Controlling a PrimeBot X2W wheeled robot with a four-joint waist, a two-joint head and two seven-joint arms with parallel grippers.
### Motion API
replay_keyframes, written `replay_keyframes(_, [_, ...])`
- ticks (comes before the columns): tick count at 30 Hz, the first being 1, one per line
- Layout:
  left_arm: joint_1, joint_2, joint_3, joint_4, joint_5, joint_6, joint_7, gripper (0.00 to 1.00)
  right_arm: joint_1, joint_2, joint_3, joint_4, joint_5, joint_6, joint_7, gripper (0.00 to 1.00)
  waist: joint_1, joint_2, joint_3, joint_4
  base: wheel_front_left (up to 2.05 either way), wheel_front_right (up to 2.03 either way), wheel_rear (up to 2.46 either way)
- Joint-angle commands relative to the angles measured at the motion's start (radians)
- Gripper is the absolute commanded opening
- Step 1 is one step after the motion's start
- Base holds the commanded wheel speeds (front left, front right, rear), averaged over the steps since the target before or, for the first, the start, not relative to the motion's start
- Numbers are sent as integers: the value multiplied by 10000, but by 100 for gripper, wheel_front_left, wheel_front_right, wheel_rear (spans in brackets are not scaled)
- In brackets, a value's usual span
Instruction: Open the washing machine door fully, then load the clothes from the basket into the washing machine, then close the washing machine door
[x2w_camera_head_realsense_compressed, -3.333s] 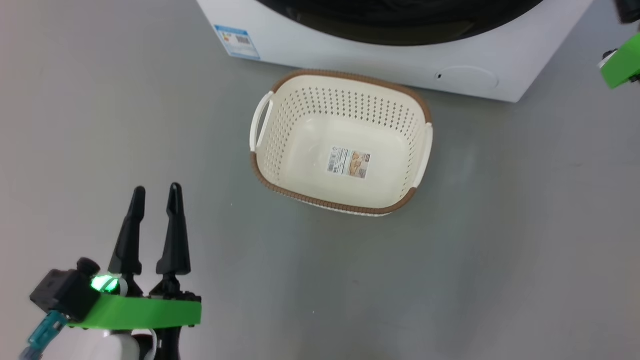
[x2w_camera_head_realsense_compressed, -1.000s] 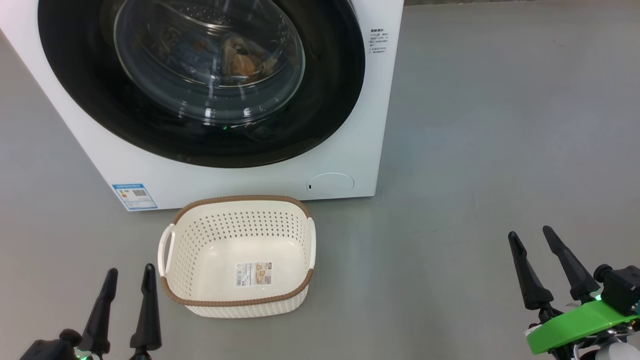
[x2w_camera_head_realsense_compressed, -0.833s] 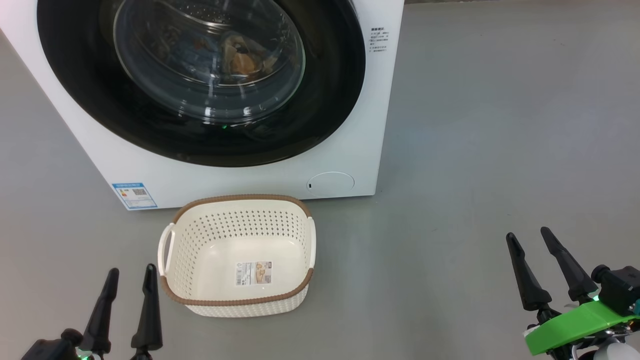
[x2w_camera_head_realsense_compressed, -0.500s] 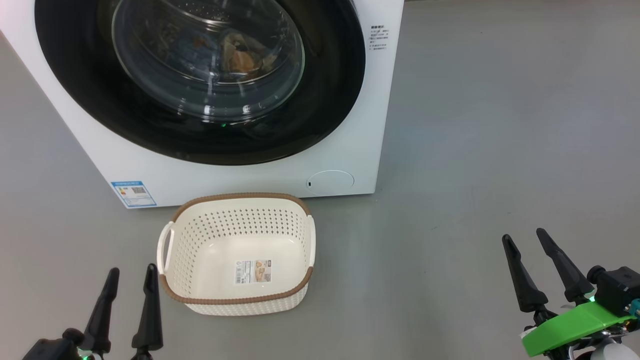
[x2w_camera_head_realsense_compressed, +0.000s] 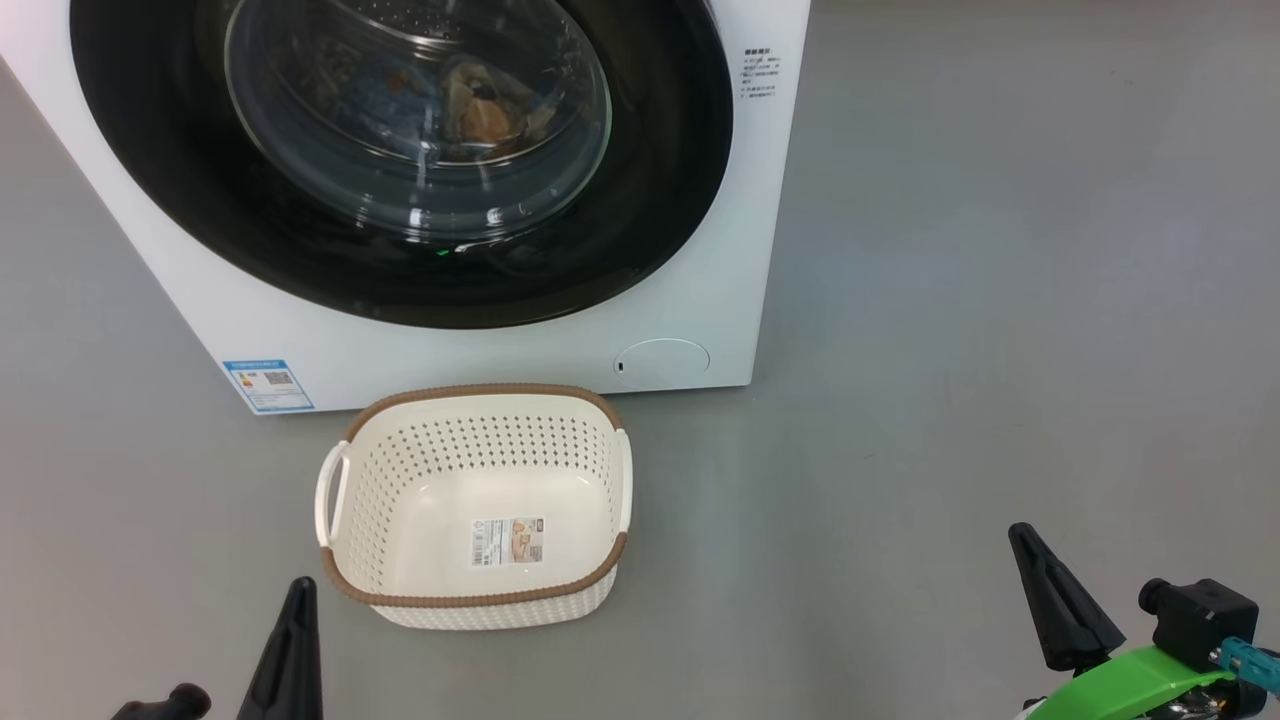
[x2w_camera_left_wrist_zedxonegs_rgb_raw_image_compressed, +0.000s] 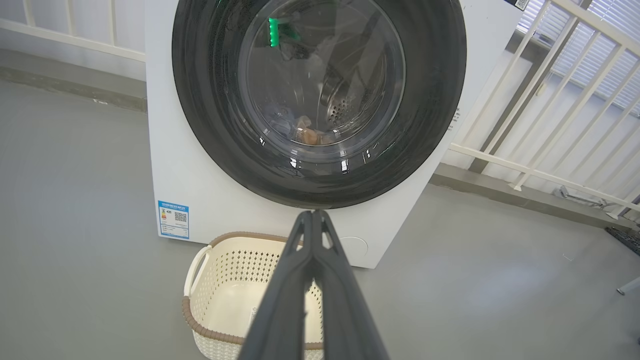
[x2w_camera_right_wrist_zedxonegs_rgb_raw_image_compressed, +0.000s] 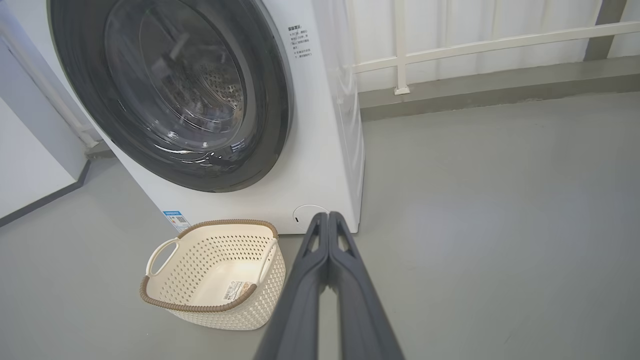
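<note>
The washing machine (x2w_camera_head_realsense_compressed: 450, 360) stands at the far left, a white box with its round black door (x2w_camera_head_realsense_compressed: 660, 200) shut flat against the front. Through the glass window the clothes (x2w_camera_head_realsense_compressed: 480, 105) lie in the drum as a pale and orange heap; the left wrist view shows the clothes (x2w_camera_left_wrist_zedxonegs_rgb_raw_image_compressed: 307, 135) too. On the floor before the machine sits the cream basket (x2w_camera_head_realsense_compressed: 480, 392), with only a paper label on its floor. My left gripper (x2w_camera_head_realsense_compressed: 298, 585) is shut at the lower left beside the basket, holding nothing. At the lower right my right gripper (x2w_camera_head_realsense_compressed: 1018, 530) is also shut and holds nothing.
Bare grey floor stretches to the right of the machine and basket. A white railing (x2w_camera_left_wrist_zedxonegs_rgb_raw_image_compressed: 550, 100) runs behind and beside the machine, and the right wrist view shows the railing (x2w_camera_right_wrist_zedxonegs_rgb_raw_image_compressed: 450, 50) as well. A white wall panel (x2w_camera_right_wrist_zedxonegs_rgb_raw_image_compressed: 30, 165) stands left of the machine.
Both grippers have gone from open to shut, fingers pressed together. Both have sunk lower in the head view. Machine, door and basket stay put.
</note>
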Motion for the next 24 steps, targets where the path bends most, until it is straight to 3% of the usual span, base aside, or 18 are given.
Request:
replay_keyframes(1, [-151, 95, 56, -187, -326, 6, 71, 0, -162, -81, -60, -216, 311, -1, 85, 0, 5, -1, -14, 8, 0, 0, 0])
replay_keyframes(5, [-179, 100, 83, -163, -628, 11, 146, 0, -165, -41, -100, -220, 607, -1, 167, 0, 18, -1, -43, 17, 0, 0, 0])
replay_keyframes(9, [-232, 105, 119, -115, -1024, 16, 245, 0, -185, 13, -151, -210, 995, -2, 275, 0, 3, -1, -46, 29, 0, 0, 0])
replay_keyframes(24, [-438, 119, 263, 81, -2500, 6, 621, 0, -261, 222, -350, -195, 2439, -5, 681, 0, 1, -1, -101, 72, 0, 0, 0])
